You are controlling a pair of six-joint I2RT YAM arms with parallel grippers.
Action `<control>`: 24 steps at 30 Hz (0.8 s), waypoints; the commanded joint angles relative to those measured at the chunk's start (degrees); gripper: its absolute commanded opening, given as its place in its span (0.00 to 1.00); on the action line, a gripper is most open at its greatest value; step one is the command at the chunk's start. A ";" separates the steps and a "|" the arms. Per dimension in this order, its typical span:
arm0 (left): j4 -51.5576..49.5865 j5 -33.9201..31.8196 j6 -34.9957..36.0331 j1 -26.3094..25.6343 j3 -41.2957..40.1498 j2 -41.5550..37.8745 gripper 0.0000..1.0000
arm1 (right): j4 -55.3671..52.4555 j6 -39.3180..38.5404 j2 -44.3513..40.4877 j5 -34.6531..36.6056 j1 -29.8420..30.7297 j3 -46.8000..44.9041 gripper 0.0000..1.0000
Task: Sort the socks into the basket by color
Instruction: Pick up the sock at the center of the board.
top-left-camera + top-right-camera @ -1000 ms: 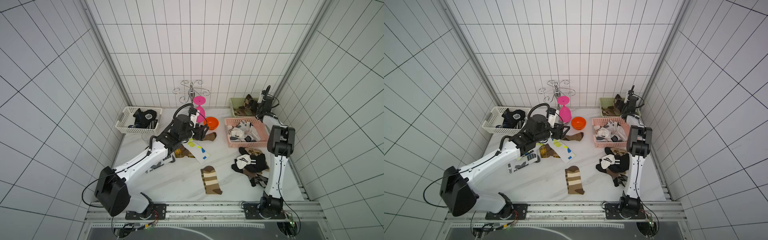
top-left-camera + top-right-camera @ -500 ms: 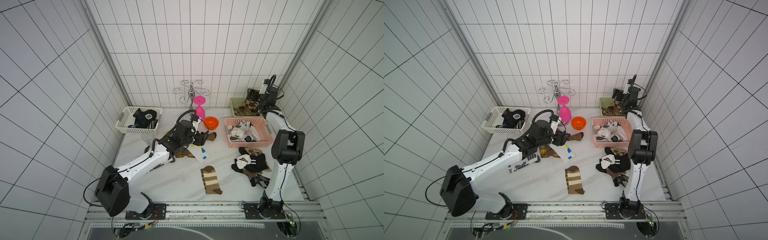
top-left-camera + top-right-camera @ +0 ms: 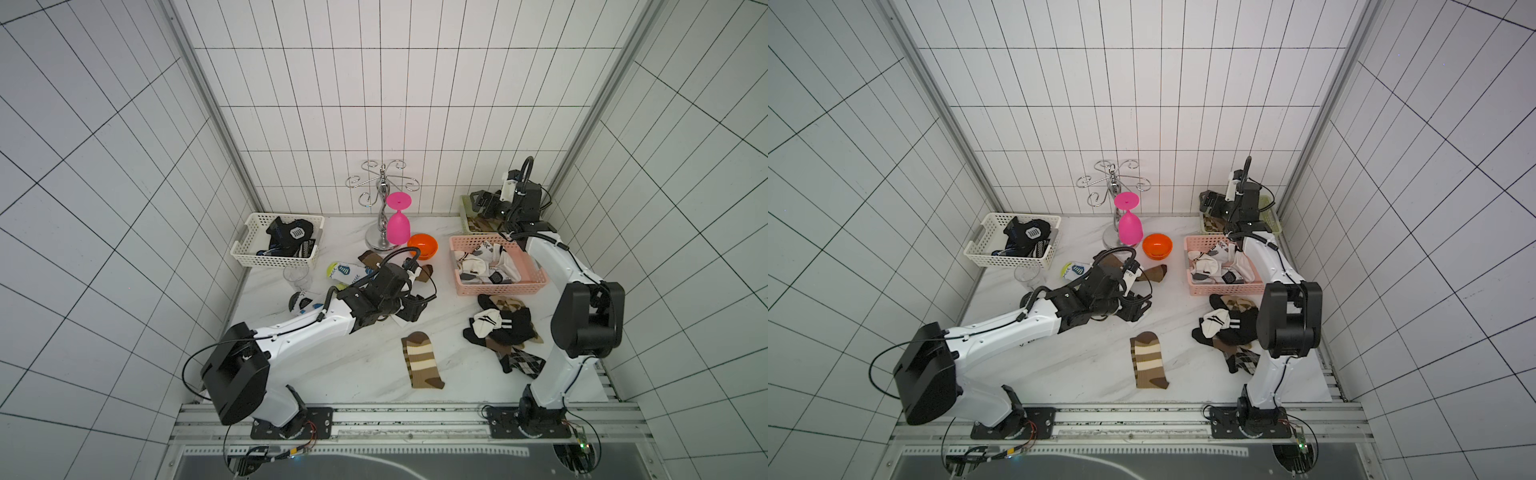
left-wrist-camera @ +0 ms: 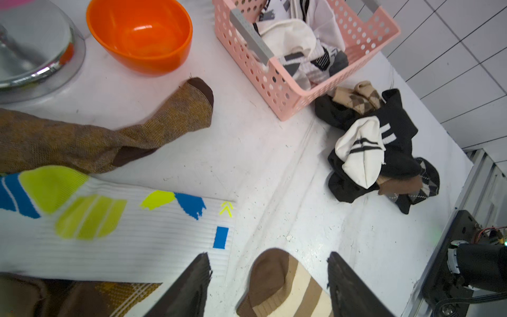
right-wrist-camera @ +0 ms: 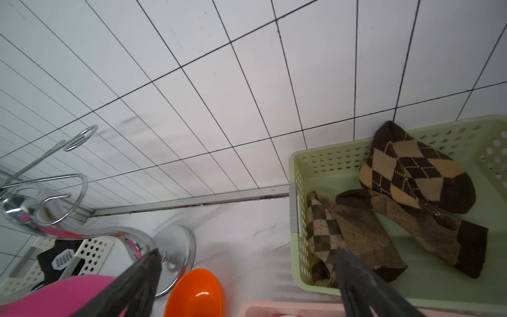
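Clock read from a top view, 12 = back wall. My left claw [image 4: 270, 274] sits near table [image 3: 365, 374] centre, jaws apart, nothing between them. It is low over the cuff end of the white sock with yellow-blue print [image 4: 123, 236]; I can't tell if a finger touches it. The brown sock [image 4: 164, 120] lies just beyond that one, toward 12, toe pointing at the orange bowl [image 3: 423, 245]. The brown-cream striped sock [image 3: 422, 359] lies flat at 6, alone. The sock pile [image 3: 503, 328] at 4 is black, white-striped and argyle mixed, just in front of the pink basket [image 3: 536, 286]. The pink basket at 2-3 holds white socks [image 3: 486, 266]. The white basket [image 3: 266, 259] at 10 holds black socks [image 3: 286, 235]. The green basket [image 5: 329, 164] at 1, against the wall, holds brown argyle socks [image 5: 411, 170]. My right claw [image 5: 247, 260] is up over the green basket's near edge, jaws wide apart and empty. The pink goblet [image 3: 398, 224] is foot-up by the chrome rack [image 3: 382, 195] at 12, and the clear glass [image 3: 297, 276] stands just in front of the white basket.
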 commanded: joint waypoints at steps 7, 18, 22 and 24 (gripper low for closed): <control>-0.47 -2.70 -1.02 -7.68 -2.39 6.85 0.69 | -6.20 4.12 -14.97 -2.39 4.76 -12.68 0.99; -1.30 -6.13 -2.29 -13.28 -2.36 15.82 0.71 | -9.97 3.52 -27.49 -3.41 5.85 -21.44 0.99; -2.00 -8.95 -2.95 -14.99 -2.38 18.34 0.71 | -10.95 3.09 -29.91 -2.62 5.81 -21.54 0.99; -2.19 -9.81 -3.43 -15.80 -2.60 19.15 0.70 | -11.03 3.17 -30.66 -2.51 5.73 -21.54 0.99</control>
